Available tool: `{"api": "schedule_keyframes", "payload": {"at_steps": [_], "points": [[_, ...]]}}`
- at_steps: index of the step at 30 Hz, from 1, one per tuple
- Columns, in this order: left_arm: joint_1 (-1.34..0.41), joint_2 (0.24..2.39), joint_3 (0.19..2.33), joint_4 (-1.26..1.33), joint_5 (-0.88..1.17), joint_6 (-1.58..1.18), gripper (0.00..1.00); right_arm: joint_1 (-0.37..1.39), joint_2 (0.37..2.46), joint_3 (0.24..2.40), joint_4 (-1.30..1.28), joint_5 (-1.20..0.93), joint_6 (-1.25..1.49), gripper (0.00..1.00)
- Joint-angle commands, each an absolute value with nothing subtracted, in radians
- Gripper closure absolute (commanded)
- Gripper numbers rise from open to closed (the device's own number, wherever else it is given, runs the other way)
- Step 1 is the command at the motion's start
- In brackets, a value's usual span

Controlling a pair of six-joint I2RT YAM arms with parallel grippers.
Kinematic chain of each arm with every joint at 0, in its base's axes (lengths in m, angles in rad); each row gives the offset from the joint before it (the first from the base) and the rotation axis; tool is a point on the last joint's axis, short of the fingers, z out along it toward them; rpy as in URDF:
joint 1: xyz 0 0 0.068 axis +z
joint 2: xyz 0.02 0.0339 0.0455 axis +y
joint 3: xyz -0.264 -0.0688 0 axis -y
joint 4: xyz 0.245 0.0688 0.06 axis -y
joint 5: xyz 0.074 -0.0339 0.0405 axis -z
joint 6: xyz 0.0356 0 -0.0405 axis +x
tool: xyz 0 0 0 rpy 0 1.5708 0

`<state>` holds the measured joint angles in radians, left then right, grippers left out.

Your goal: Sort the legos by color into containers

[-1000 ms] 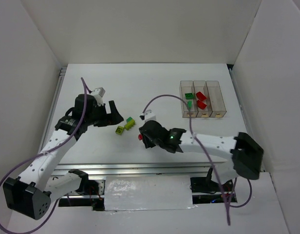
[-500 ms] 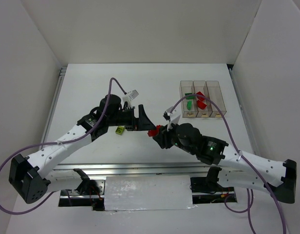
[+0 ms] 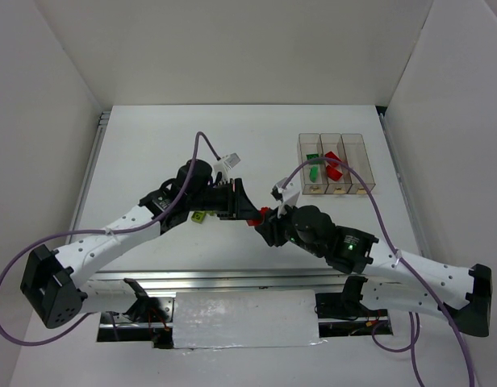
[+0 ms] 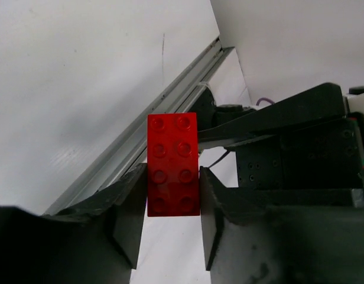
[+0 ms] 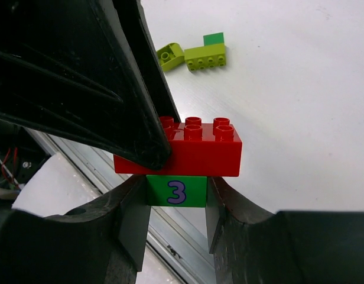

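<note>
**Top view:** left end effector [image 3: 248, 211], wide open at left of table [image 3: 152, 145] a second ago, now at centre meeting right end effector [image 3: 269, 219]. Red plastic two-by-four brick [image 3: 263, 213] held between them. Three clear plastic bins [image 3: 357, 161] far right, side by side.

**Left wrist:** left end effector newly clenched on red brick's sides.

**Right wrist:** right end effector grasping small green brick marked "3" [image 5: 176, 191], stuck under red one.

**Judgement:** stack ready to pull apart, each colour then binnable separately.

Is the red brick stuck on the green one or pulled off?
Stuck on: the red brick sits flush atop the green brick, with no gap between.
</note>
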<state>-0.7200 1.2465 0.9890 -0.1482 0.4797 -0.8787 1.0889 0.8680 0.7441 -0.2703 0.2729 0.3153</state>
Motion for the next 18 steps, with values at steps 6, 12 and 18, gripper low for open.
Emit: {"api": "schedule_keyframes", "payload": {"at_steps": [6,12,18], "points": [[-0.762,1.238,1.023,-0.064,0.512,-0.910,0.88,1.094,0.864,0.749,-0.178,0.341,0.302,1.00],[-0.749,1.171,1.091,-0.216,0.326,-0.816,1.00,1.091,0.867,0.678,-0.123,0.304,0.269,1.00],[-0.641,1.034,1.143,-0.319,0.261,-0.756,1.00,1.066,0.836,0.591,-0.038,0.256,0.279,1.00]]}}
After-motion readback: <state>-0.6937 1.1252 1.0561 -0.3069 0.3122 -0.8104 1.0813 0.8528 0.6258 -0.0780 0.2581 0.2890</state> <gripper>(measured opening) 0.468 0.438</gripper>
